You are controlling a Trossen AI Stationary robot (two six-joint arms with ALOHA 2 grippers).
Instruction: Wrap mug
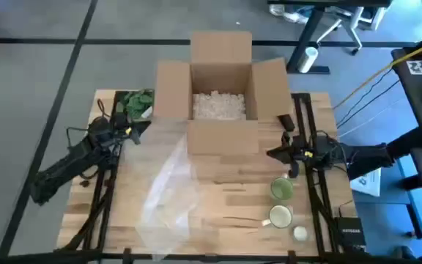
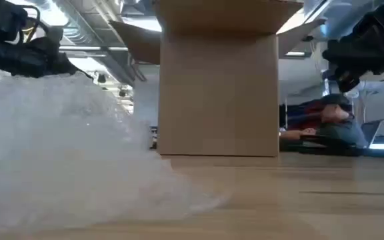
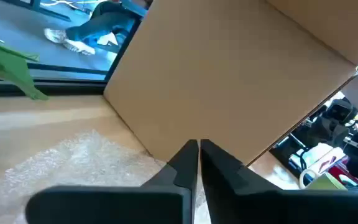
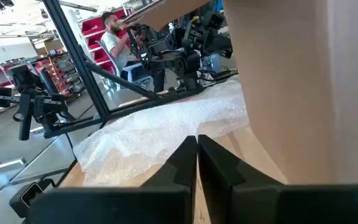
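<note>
I am looking down on the wooden table (image 1: 226, 192), which is carrying everything in play. The open cardboard box (image 1: 222, 95) is sitting at the far middle of it, flaps spread, with white packing filler (image 1: 218, 106) lying inside. A sheet of clear bubble wrap (image 1: 171, 187) is lying crumpled in front of the box, spreading toward the near edge on the left side; from table height it is filling the left of my level feed.

My left gripper (image 3: 197, 163) is hovering beside the box's left flap, above the far end of the wrap, its fingers pressed together with nothing between them. My right gripper (image 4: 196, 155) is hovering beside the box's right front corner, its fingers likewise closed on nothing.

The green plant (image 1: 136, 103) is resting at the far left corner, just beside the left gripper.

The white mug (image 1: 279, 216) is standing near the right front edge, well apart from the wrap. A green cup (image 1: 282, 189) is sitting just behind it, and a small white round object (image 1: 300, 233) is lying just in front; I cannot tell what that is.

A person (image 4: 114, 37) is showing in the room beyond the table.
</note>
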